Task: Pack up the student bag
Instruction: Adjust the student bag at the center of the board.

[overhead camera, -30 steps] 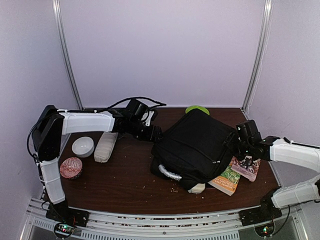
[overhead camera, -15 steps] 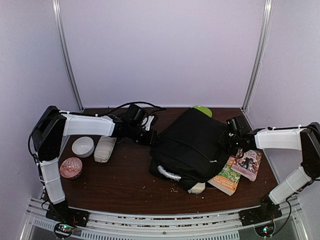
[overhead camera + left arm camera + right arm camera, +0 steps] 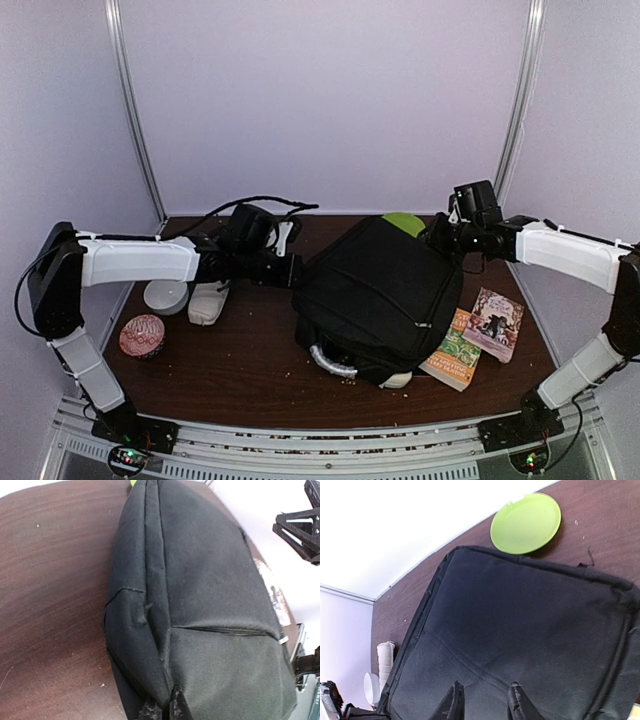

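The student bag (image 3: 385, 295), a large black backpack, lies flat in the middle of the table with its grey handle (image 3: 333, 361) toward the near edge. My left gripper (image 3: 293, 272) sits at the bag's left edge. In the left wrist view, that gripper (image 3: 162, 711) is shut with a ridge of the bag's fabric (image 3: 200, 605) pinched between its fingertips. My right gripper (image 3: 437, 238) hovers above the bag's far right corner. In the right wrist view, that gripper (image 3: 485, 705) is open over the black fabric (image 3: 520, 630) and holds nothing.
A green plate (image 3: 405, 221) lies behind the bag. Two books (image 3: 494, 322) (image 3: 449, 352) lie at its right. Left of the bag are a beige pouch (image 3: 206, 301), a white bowl (image 3: 163, 297) and a red patterned round item (image 3: 142, 335). Something beige (image 3: 398, 380) pokes out under the bag.
My left gripper has shut on the bag's left edge and the bag has slid a little left. My right arm rose from the bag's right side toward the back corner, jaws apart.
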`<action>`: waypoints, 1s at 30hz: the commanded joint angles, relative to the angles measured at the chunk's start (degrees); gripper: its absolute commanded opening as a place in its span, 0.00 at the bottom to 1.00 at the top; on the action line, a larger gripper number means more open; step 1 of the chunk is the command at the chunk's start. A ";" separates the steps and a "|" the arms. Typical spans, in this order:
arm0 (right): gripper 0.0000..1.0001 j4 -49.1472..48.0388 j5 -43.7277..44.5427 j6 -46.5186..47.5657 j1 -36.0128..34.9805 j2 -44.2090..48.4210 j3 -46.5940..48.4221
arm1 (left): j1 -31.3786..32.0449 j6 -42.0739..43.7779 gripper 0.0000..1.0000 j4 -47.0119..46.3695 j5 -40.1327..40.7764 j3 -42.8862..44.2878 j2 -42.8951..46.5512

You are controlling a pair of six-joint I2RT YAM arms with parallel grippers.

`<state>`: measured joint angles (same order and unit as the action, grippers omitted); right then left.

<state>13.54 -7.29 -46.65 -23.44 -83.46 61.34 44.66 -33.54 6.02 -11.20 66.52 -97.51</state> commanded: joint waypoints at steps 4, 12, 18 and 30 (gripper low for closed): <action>0.75 -0.46 6.94 -4.22 3.07 11.31 -16.46 | 2.98 -2.76 0.00 -10.03 5.10 -3.80 5.28; 0.81 -7.75 4.03 -12.04 5.35 12.78 -28.48 | 4.87 -3.26 0.00 -10.40 6.76 -2.86 4.70; 0.70 -15.83 -2.58 -14.40 6.13 7.22 -29.80 | 5.68 -2.81 0.00 -9.36 7.92 -2.95 5.32; 0.00 -8.98 -10.23 -0.81 2.38 1.96 -6.70 | 9.32 0.38 0.00 -4.09 16.67 -1.60 12.69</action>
<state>5.65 -13.06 -55.31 -18.13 -81.43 43.31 51.48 -35.46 7.18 2.46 62.57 -90.30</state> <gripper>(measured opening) 0.060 0.035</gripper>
